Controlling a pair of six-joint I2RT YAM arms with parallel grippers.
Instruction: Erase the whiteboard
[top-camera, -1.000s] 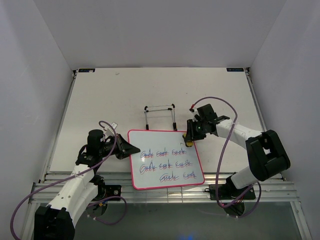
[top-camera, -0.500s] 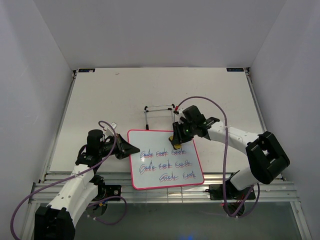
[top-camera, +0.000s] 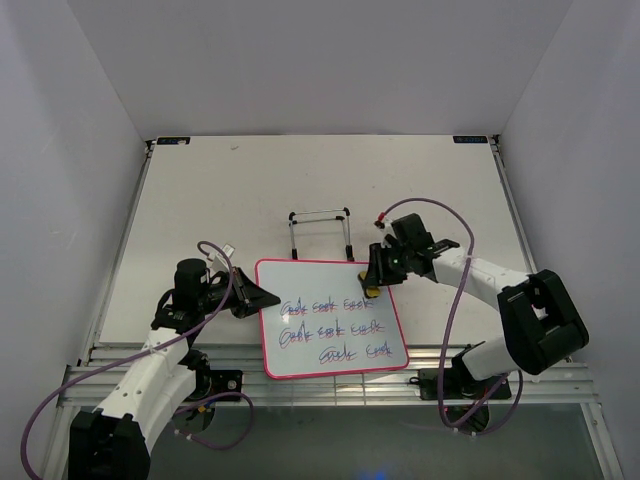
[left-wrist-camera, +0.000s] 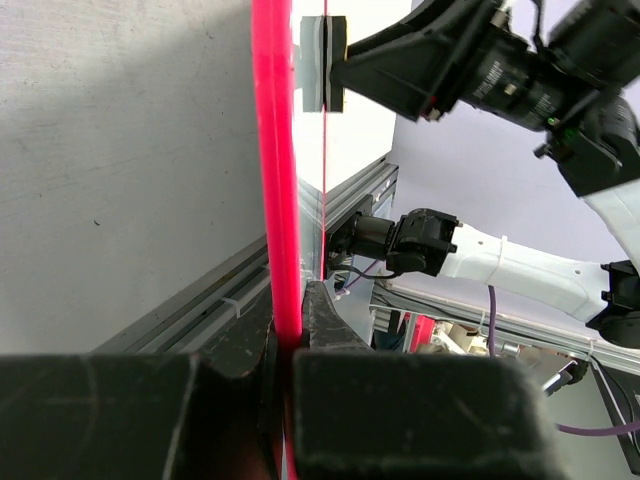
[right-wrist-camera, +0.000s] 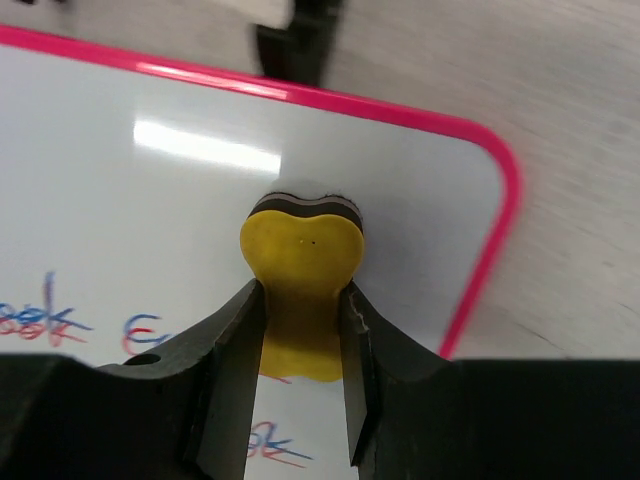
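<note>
The whiteboard (top-camera: 330, 318) lies on the table near the front edge, white with a pink-red frame and three rows of blue-red scribbles. My left gripper (top-camera: 262, 297) is shut on its left edge; in the left wrist view the frame (left-wrist-camera: 274, 180) runs straight up from between the jaws (left-wrist-camera: 291, 335). My right gripper (top-camera: 372, 280) is shut on a yellow eraser (right-wrist-camera: 300, 262) with a dark underside, pressed on the board's upper right part near the rounded corner (right-wrist-camera: 497, 170). The eraser (top-camera: 371, 289) sits just above the right end of the top scribble row.
A silver wire stand (top-camera: 321, 231) stands just behind the board's far edge. The aluminium rail (top-camera: 330, 385) runs along the table's near edge, right under the board. White walls close in the table on both sides.
Over the last second my right gripper swept the eraser left along the board's top edge, then back right to the upper right corner area. The left gripper and the board stayed put.
</note>
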